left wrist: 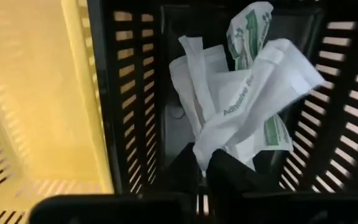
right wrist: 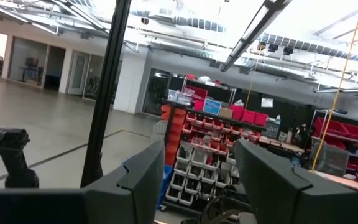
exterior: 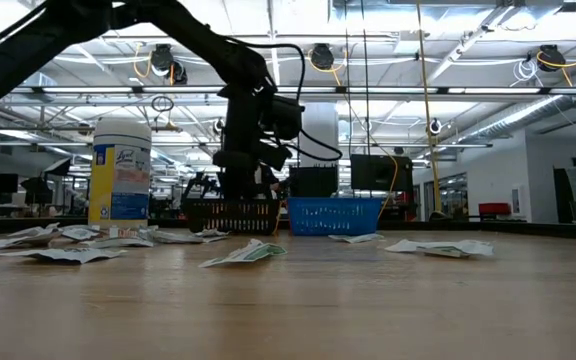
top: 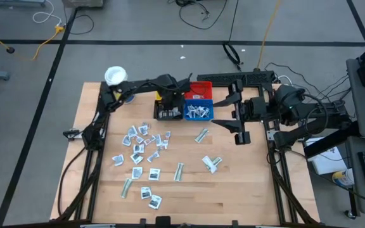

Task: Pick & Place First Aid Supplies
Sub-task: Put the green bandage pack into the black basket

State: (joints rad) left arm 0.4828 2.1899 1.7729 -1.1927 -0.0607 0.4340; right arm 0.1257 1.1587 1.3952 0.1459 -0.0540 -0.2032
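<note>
My left gripper [left wrist: 207, 171] points down into the black bin [left wrist: 129, 93], shut on a white packet [left wrist: 253, 87] marked "Adhesive". More first aid supplies lie on the bin's floor under it, one with green print [left wrist: 248, 28]. In the high view this gripper [top: 168, 106] is over the black bin [top: 168, 114], left of the blue bin [top: 198, 111], which holds several packets. Many loose packets [top: 146, 142] lie flat on the wooden table. My right gripper [right wrist: 197, 180] is open and holds nothing, raised at the table's right [top: 239, 130]. My left gripper pinches the packet's lower corner [left wrist: 209, 152] between its two fingers, coming from above and pointing down. The rest of the packet spreads out past the fingertips, over the packets lying in the black bin; whether it touches them I cannot tell.
A yellow bin [left wrist: 42, 93] adjoins the black one, and a red bin [top: 200, 90] stands behind the blue one. A white-lidded jar [top: 115, 76] stands at the far left corner. More packets lie right of centre [top: 211, 163]. Bare wood shows along the table's near right.
</note>
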